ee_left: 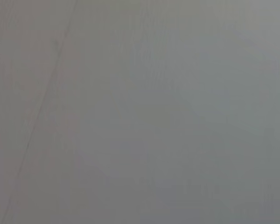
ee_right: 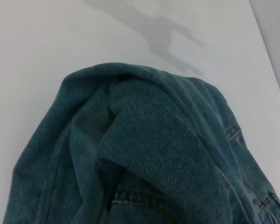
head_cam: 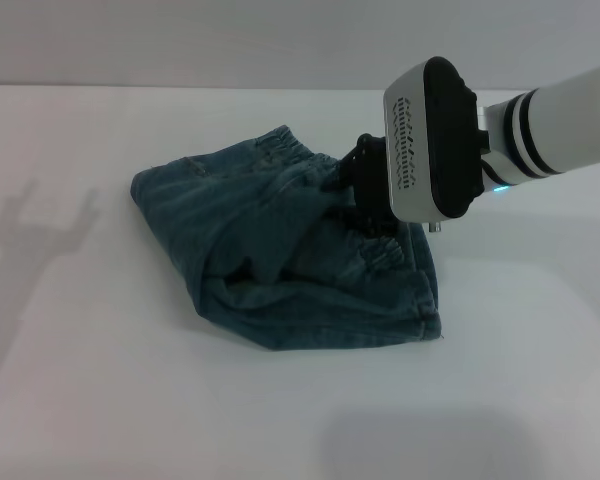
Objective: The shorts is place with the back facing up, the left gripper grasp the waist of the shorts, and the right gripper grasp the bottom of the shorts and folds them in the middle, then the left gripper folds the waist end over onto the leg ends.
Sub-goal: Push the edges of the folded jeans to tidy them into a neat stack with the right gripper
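The blue-green denim shorts [head_cam: 280, 260] lie bunched in a heap on the middle of the white table [head_cam: 120, 400]. A ruffled stretch of the waist [head_cam: 285, 148] shows at the heap's far edge. My right gripper [head_cam: 352, 190] reaches in from the right and sits on the heap's upper right part. It looks shut on a ridge of denim drawn up toward it, though its housing hides most of the fingers. The right wrist view is filled with the folded shorts [ee_right: 144, 154] close up. The left gripper is out of view, and the left wrist view shows only a plain grey surface. I cannot make out the leg hems.
A fork-shaped shadow [head_cam: 40, 225] falls on the table left of the shorts. Bare white tabletop surrounds the heap on all sides, with a grey wall [head_cam: 180, 40] behind the far edge.
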`<state>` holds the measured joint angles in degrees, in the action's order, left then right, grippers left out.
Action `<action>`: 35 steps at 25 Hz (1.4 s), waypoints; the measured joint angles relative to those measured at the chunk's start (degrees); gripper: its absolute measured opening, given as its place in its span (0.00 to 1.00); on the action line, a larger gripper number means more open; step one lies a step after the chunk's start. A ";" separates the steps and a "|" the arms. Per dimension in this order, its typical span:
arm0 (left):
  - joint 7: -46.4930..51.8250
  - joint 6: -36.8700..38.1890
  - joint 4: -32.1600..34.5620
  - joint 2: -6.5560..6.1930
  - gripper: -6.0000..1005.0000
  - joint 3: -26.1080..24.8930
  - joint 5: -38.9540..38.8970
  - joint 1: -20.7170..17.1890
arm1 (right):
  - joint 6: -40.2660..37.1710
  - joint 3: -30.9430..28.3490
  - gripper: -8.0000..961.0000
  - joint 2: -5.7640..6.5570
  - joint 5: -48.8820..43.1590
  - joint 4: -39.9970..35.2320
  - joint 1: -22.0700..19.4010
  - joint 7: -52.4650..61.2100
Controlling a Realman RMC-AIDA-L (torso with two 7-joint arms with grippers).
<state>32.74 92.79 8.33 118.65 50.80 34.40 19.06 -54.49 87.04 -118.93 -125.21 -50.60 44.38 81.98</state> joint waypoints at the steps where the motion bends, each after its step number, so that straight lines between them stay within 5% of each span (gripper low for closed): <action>1: -0.17 0.02 -0.01 0.00 0.84 0.00 -0.01 0.00 | 0.00 0.02 0.40 -0.02 0.00 0.15 0.01 -0.01; 3: -0.38 0.03 -0.04 0.00 0.84 0.00 -0.03 0.04 | 0.02 0.06 0.39 -0.06 0.00 0.54 0.02 -0.01; 14: -1.11 -0.14 -0.10 0.00 0.84 0.00 0.02 0.25 | 3.30 0.03 0.01 -0.09 2.10 1.96 -0.41 -2.59; 21: -1.11 -0.25 -0.17 -0.11 0.84 0.00 0.06 0.28 | 3.33 -0.14 0.01 -0.18 4.44 -2.29 -2.15 -1.55; 35: -1.99 -0.42 0.07 -0.42 0.84 -0.08 0.39 -0.58 | -1.59 8.54 0.01 -0.36 3.84 -15.67 -8.74 3.36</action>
<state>30.75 92.37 8.41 118.23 50.71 34.78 18.48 -56.09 95.58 -119.30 -121.37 -66.26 35.64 85.34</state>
